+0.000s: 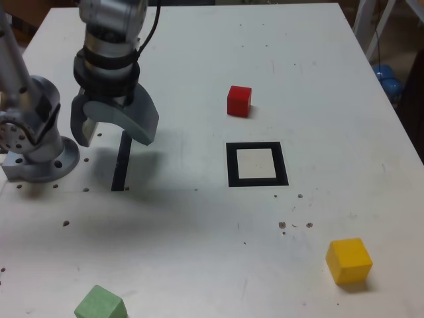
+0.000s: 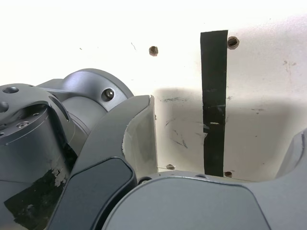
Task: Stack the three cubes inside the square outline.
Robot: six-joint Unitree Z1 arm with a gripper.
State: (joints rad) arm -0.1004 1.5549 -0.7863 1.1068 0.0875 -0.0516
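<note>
Your gripper (image 1: 116, 142) is wide open with nothing in it, hanging above the table over on the exterior view's left. The square outline (image 1: 232, 165) is right of centre in that view, and its cream middle (image 1: 256, 163) has no cube on it, so I'd call this the very start: zero stacked, first pick still to do.

Working out from the square, the red cube (image 1: 238, 101) is the close one, just past it on the far side and a touch to the left. The yellow cube (image 1: 348, 261) is off to the near right, and the green cube (image 1: 101, 305) is way down at the near left, partly cut off by the edge of the frame. The thin black strip (image 1: 122, 161) is on the left by the arm's base (image 1: 41, 156), and your gripper is over that area, well apart from all three cubes.

Next up, you pick a cube, travel over it, line up the jaws and only then drop down. I'd guess red is the easy opener, but get that first one centred or the stack could end up leaning.

Don't count on your wrist view for aiming yet: no cubes, no square. What it does give you is the strip up close, a few small holes (image 2: 153, 51) in the tabletop and the gap between your jaws. Only the exterior view shows you where the cubes are.
</note>
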